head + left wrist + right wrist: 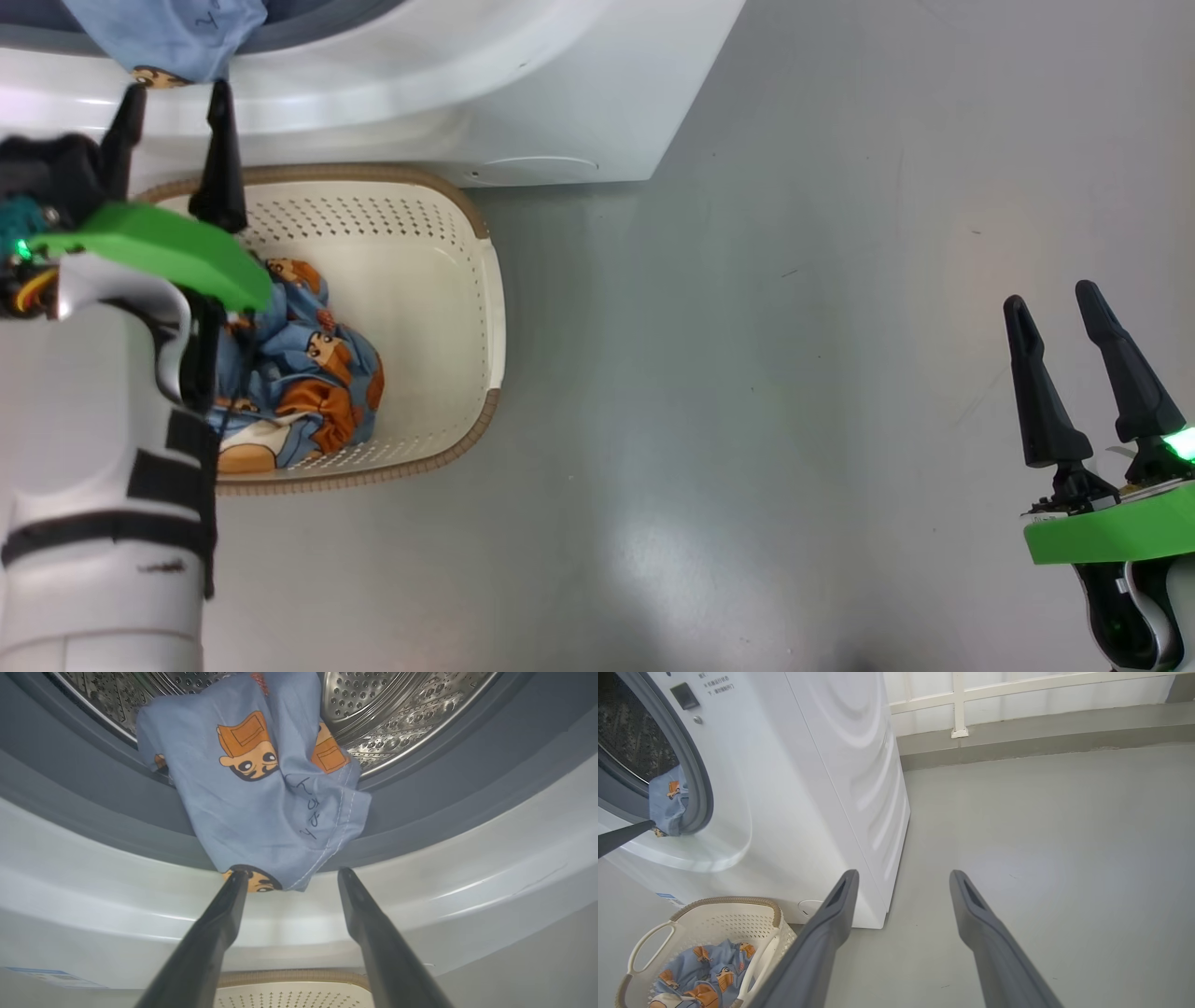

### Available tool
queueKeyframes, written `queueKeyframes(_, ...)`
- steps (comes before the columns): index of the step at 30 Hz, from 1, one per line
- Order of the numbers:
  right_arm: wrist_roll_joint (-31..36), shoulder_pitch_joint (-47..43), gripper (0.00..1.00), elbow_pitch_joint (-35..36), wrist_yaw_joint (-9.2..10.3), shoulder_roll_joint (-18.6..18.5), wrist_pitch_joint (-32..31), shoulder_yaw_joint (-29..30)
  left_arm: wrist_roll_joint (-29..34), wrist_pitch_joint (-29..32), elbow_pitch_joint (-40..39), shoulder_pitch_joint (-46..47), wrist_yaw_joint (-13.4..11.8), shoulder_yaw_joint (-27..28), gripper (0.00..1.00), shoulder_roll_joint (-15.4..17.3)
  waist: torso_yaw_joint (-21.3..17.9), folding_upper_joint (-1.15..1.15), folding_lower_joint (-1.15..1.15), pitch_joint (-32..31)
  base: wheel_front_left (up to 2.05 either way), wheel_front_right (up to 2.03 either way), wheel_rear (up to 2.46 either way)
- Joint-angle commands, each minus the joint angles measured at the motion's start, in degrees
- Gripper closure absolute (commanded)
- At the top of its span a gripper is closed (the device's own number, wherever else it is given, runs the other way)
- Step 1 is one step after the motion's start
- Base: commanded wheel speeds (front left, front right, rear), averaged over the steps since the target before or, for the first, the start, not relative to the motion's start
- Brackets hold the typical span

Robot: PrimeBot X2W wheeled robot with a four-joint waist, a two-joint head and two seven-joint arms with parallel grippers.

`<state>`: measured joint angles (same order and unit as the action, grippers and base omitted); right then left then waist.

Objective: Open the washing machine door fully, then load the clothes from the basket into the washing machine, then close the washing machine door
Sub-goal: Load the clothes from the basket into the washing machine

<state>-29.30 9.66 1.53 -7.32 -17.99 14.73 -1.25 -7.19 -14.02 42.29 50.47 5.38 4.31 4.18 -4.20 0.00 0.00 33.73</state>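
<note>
One light blue piece of the clothes (261, 798) hangs out of the steel drum (397, 709) over the grey gasket (93, 788) of the washing machine (808, 788). My left gripper (292, 873) is open just below it, and the hem touches the left fingertip (236, 879). More clothes (308, 373) lie bundled in the basket (467, 280) on the floor in front of the machine. My right gripper (1052, 297) is open over bare floor far to the right, holding nothing. The washing machine door is out of view.
The basket's brown rim (289, 977) lies directly under my left gripper, close to the machine's front. A blue label (51, 977) sits low on that front. Grey floor (1041, 835) stretches right of the machine to a white railing (957, 700).
</note>
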Motion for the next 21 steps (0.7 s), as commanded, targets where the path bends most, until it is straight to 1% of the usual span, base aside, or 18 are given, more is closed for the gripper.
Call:
queueKeyframes(1, 0.16, -0.27, 0.0, 1.28, -0.17, -0.9, 0.27, -1.21, 0.67, 0.16, 1.32, 1.77, -0.16, 0.84, 0.0, 2.6, -0.18, 0.0, 0.0, 0.12, 0.0, 0.0, 0.0)
queueKeyframes(9, 0.1, -0.02, 0.0, 1.11, -0.17, -0.71, 0.27, -1.81, 1.09, -0.47, 9.71, 6.58, -1.13, 0.14, 0.0, 3.92, -0.87, 0.0, 0.0, 0.1, 0.0, 0.0, 0.0)
queueKeyframes(17, 0.01, 0.36, 0.0, 1.08, -0.17, -0.7, 0.27, -2.3, 1.11, -0.88, 14.58, 9.36, -2.2, 0.05, 0.0, 5.11, -1.47, 0.0, 0.0, 0.22, 0.0, 0.0, 0.0)
queueKeyframes(21, -0.02, 0.4, 0.0, 1.0, -0.17, -0.62, 0.27, -2.65, 1.01, -0.94, 15.51, 10.12, -2.72, 0.07, 0.0, 5.41, -1.82, 0.0, 0.0, 0.17, 0.0, 0.0, 0.0)
